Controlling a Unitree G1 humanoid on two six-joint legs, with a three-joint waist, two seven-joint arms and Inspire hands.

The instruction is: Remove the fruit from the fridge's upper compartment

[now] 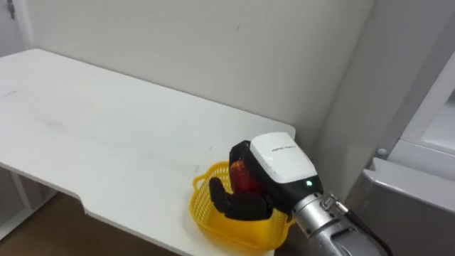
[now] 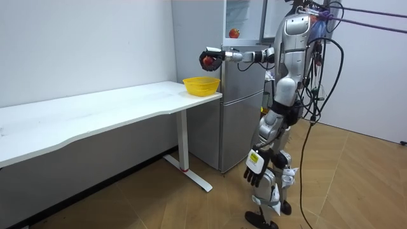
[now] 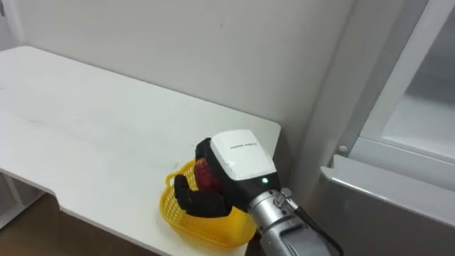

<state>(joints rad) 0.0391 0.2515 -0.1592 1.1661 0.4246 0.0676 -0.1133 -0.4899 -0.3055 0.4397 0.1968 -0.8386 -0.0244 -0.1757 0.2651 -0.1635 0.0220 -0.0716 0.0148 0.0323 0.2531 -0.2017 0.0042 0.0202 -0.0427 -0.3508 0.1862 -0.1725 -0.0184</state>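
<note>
While the right hand [image 1: 277,163] hangs above the yellow basket [image 1: 201,213], I note its fingers [image 1: 238,206] grasping a red fruit [image 1: 244,176], held clear over the basket. The basket stands at the bench [image 1: 106,135] corner, with the fridge [image 2: 241,102] just beside it. The robot stands before the fridge. Its left hand [image 2: 256,168] hangs well below basket level, fingers relaxed.
</note>
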